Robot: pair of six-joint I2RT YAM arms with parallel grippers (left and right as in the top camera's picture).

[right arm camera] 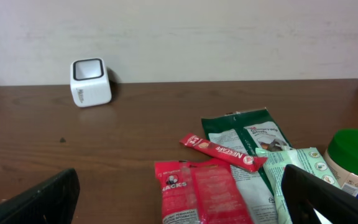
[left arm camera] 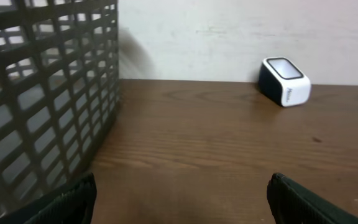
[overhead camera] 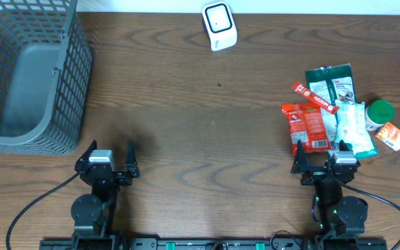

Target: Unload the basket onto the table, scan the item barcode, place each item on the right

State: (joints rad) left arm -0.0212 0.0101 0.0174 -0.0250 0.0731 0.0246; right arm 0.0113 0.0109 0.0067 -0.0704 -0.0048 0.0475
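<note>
Snack packets (overhead camera: pixel 311 128) just ahead of R jaws — spread wide, L jaws spread too, scanner (overhead camera: pixel 219 26) far edge, basket (overhead camera: pixel 75 90) L

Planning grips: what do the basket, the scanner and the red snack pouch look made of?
Basket: matte grey plastic, apparently, moulded lattice walls. Scanner: smooth white hard plastic, dark window. Red snack pouch: thin glossy film, probably; creased surface.
</note>
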